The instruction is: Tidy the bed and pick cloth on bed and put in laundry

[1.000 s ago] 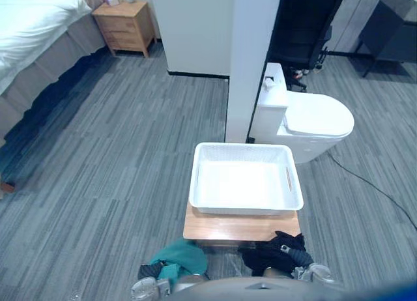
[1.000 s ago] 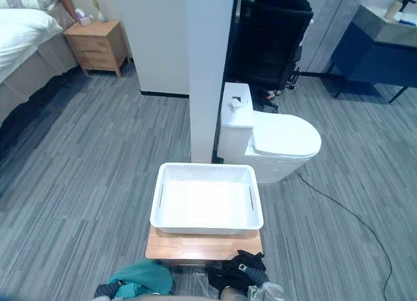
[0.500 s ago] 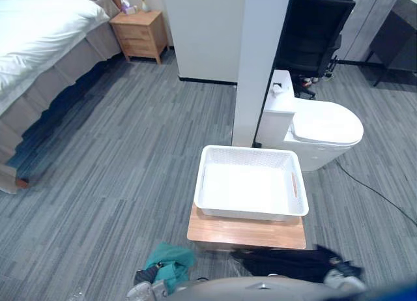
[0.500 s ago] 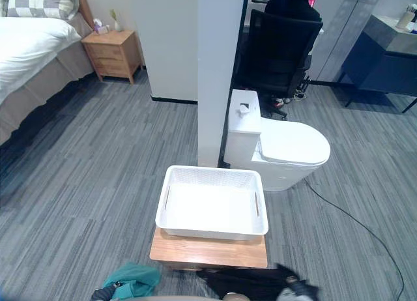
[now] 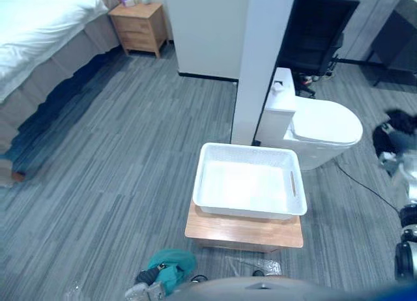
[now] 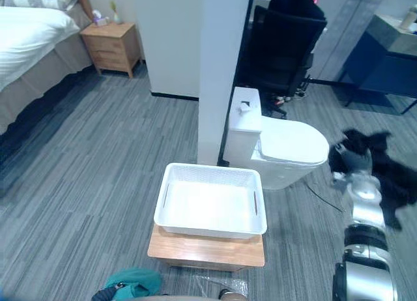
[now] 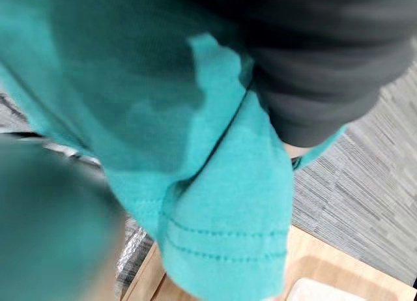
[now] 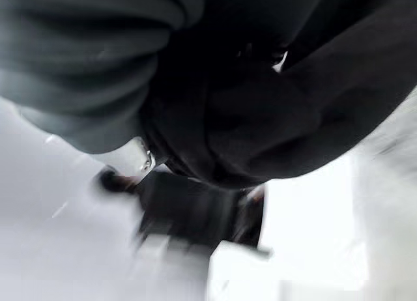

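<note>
left eye view, basket: the white rectangular plastic laundry basket [image 5: 247, 187] sits empty on a low wooden stool [image 5: 244, 230], set towards its far edge.
left eye view, teal cloth: a crumpled teal fabric cloth [image 5: 172, 263] drapes over the left hand [image 5: 144, 290], low by the stool's near left corner.
right eye view, black cloth: a limp black fabric cloth [image 6: 381, 167] hangs about the right hand [image 6: 356, 161], held well right of the basket, beside the white toilet [image 6: 293, 144].
left wrist view: teal folds bury the hand; i cannot tell its hold.
right wrist view: black cloth smothers the hand; same doubt.
step: carrying to the basket, i'd judge; neither cloth is in yet.
next: probably bring each hand over the rim, then let go.
</note>
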